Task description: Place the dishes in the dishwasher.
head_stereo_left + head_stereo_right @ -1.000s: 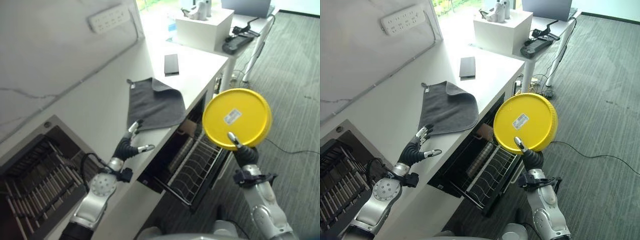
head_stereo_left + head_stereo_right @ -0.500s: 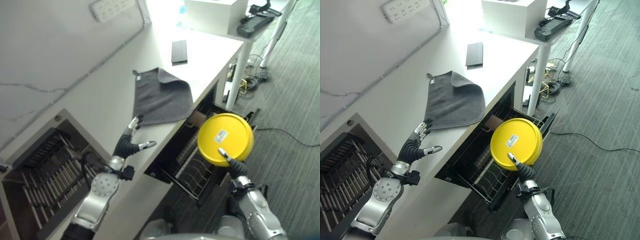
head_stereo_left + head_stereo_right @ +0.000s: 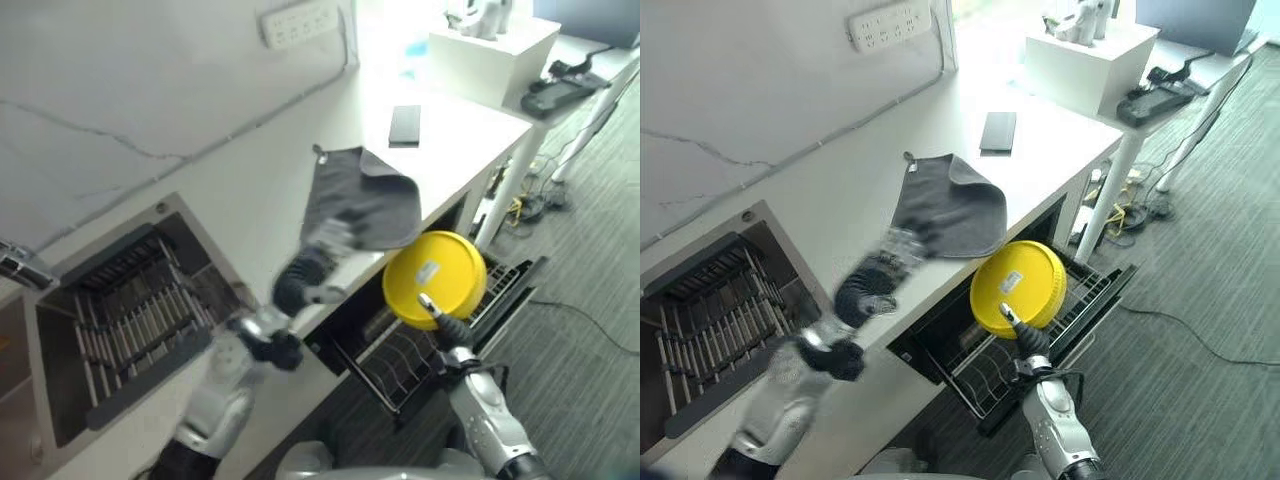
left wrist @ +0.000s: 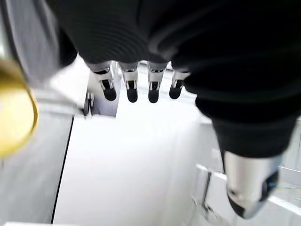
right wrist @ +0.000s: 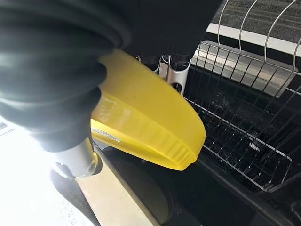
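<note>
While the right hand (image 3: 447, 324) pinches the yellow plate (image 3: 434, 279) between thumb and fingers, plate stands on edge just above the pulled-out dishwasher rack (image 3: 410, 350). Left hand (image 4: 141, 87) over counter (image 3: 250, 190), fingers straight, spread.

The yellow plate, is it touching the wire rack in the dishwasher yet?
Apart. In the right wrist view the yellow plate, pinched in the right hand, hangs above the wire rack with dark space between them.

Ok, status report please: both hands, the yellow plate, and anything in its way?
Right hand shut on yellow plate, held above the pulled-out dishwasher rack. Left hand open over the counter edge, near the grey cloth. Path looks clear.
</note>
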Motion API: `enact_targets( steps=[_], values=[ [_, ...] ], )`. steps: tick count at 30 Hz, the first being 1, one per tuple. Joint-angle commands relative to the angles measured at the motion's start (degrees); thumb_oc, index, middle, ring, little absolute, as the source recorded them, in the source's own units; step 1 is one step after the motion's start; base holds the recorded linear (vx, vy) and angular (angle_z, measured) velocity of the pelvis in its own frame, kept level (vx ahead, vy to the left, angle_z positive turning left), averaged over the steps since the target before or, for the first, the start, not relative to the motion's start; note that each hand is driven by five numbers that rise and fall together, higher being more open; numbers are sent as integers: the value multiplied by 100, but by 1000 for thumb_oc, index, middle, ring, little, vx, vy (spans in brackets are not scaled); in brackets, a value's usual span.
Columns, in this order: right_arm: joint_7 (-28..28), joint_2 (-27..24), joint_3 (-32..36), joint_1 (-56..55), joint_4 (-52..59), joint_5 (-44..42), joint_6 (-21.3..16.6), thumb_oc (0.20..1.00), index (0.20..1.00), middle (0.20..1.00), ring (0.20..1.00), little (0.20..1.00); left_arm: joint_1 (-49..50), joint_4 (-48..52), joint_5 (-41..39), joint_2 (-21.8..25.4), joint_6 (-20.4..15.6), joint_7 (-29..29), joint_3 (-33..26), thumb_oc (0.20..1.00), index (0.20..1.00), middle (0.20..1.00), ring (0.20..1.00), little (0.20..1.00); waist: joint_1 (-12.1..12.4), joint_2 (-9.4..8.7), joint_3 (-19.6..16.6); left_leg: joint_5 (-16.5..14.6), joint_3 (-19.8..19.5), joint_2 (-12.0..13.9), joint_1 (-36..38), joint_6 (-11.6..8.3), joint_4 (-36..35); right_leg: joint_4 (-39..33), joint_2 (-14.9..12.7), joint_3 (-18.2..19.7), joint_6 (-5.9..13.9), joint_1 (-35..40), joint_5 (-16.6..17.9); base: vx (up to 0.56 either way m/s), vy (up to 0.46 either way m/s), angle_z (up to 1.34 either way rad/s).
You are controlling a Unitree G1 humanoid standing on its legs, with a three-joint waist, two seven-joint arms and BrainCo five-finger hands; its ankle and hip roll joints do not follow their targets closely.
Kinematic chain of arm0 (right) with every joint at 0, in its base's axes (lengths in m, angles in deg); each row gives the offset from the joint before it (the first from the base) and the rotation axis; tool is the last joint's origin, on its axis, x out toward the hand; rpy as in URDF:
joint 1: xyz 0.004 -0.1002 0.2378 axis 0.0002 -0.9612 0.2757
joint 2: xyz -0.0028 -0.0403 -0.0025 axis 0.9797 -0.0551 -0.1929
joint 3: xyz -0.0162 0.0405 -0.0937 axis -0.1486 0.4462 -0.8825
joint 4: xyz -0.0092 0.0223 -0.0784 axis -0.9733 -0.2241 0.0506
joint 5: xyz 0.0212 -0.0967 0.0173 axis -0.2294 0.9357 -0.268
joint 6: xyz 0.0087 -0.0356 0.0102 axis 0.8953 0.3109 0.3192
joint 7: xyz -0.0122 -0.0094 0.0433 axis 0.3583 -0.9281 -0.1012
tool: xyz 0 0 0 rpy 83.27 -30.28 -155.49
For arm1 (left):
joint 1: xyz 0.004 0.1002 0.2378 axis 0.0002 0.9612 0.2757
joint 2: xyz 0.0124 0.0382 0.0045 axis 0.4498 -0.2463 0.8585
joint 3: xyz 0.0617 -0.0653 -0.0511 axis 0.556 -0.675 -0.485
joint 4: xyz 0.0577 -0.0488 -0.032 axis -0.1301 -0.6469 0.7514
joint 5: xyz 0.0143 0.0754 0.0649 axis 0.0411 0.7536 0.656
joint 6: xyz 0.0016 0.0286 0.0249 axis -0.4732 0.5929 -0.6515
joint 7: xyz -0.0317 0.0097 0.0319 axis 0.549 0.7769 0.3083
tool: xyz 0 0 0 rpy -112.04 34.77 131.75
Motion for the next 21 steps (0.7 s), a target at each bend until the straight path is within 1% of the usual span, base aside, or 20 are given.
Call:
enact_targets(
  steps=[1,2,3,4,5,6,8,9,11,12,14,16,17,18,19,21],
  values=[
    [-244,63,-20,671,171,-99,-505,200,200,200,200,200,-32,-312,-1054,-107,1054,524,436,1000,1000,1000,1000,1000,-90,33,23,-117,296,142,59,121,381,692,84,-41,-279,62,-405,44,-75,-13],
    [-254,25,-27,741,95,-153,-522,200,200,200,200,200,-12,-407,-1154,-133,1214,582,586,1000,1000,1000,1000,1000,-103,35,28,-111,323,161,57,115,374,697,94,-33,-285,47,-413,-3,-38,-17],
    [-292,-65,-41,903,-71,-282,-546,200,200,200,200,200,60,-688,-1403,-182,1459,569,902,1000,1000,1000,1000,1000,-136,45,53,-90,385,201,45,102,363,711,114,-13,-304,7,-423,-18,-23,-18],
    [-318,-96,-32,956,-124,-329,-557,200,200,200,200,200,89,-851,-1444,-210,1485,559,987,1000,1000,1000,1000,1000,-145,51,71,-86,413,217,34,98,367,723,120,0,-314,-15,-427,-27,-23,-17],
    [-357,-156,4,1034,-146,-379,-539,200,200,200,200,200,142,-1221,-1461,-258,1628,591,1098,1000,1000,1000,1000,1000,-166,50,98,-81,463,246,11,95,376,738,135,21,-340,-53,-436,-18,-10,-10],
    [-378,-175,21,1047,-150,-386,-535,200,200,200,200,200,166,-1300,-1466,-267,1688,575,1104,1000,1000,1000,1000,1000,-168,53,103,-80,474,251,5,94,377,740,137,24,-344,-60,-438,-11,-5,-6],
    [-415,-225,82,1088,-140,-375,-508,200,200,200,200,200,211,-1661,-1207,-285,1817,642,1127,1000,1000,1000,1000,1000,-178,57,121,-72,503,268,-11,94,374,749,143,36,-359,-87,-441,2,1,-6],
    [-431,-296,157,1156,-150,-442,-455,200,200,200,200,200,258,-1968,-1005,-256,2011,737,1147,1000,1000,1000,1000,1000,-170,61,133,-63,500,279,-41,90,376,753,143,39,-366,-107,-450,6,1,-7],
    [-424,-344,221,1233,-202,-509,-437,200,200,200,200,200,284,-2438,-660,-218,2031,704,1153,1000,1000,1000,1000,1000,-148,80,152,-40,471,280,-72,91,355,772,137,30,-366,-140,-457,0,0,0],
    [-415,-371,252,1260,-208,-564,-428,200,200,200,200,200,323,-2707,-507,-199,1992,556,1138,1000,1000,1000,1000,1000,-127,91,166,-26,439,277,-98,92,345,787,133,21,-367,-158,-469,10,9,3],
    [-349,-391,278,1289,-177,-585,-431,200,200,200,200,200,365,-3300,56,-161,1717,407,1057,1000,1000,1000,1000,1000,-86,100,219,-8,368,262,-120,97,327,828,114,0,-367,-166,-503,10,6,5],
    [-337,-423,307,1320,-159,-592,-463,200,200,200,200,200,406,-3862,417,-94,1330,67,998,1000,1000,1000,1000,1000,-29,114,244,45,267,254,-210,92,297,837,117,-7,-365,-226,-498,-2,2,9],
    [-337,-423,307,1320,-159,-592,-463,200,200,200,200,200,406,-3862,417,-94,1330,67,998,1000,1000,1000,1000,1000,-29,114,244,45,267,254,-210,92,297,837,117,-7,-365,-226,-498,-36,-20,13],
    [-299,-433,325,1341,-86,-583,-510,200,200,200,200,200,423,-4563,883,-123,938,-152,766,1000,1000,1000,1000,1000,50,111,310,94,111,234,-296,103,241,858,118,-7,-366,-285,-512,-45,-33,16],
    [-296,-421,331,1356,-41,-560,-520,200,200,200,200,200,431,-5064,1300,-155,593,-258,629,1000,1000,1000,1000,1000,105,102,356,139,-3,222,-343,101,188,876,124,5,-362,-326,-516,-55,-45,10],
    [-317,-413,346,1380,-27,-545,-536,200,200,200,200,200,455,-5698,1543,-248,158,-415,432,1000,1000,1000,1000,1000,165,89,390,192,-115,213,-412,96,138,879,133,8,-366,-371,-517,-27,-30,21]
  ],
)
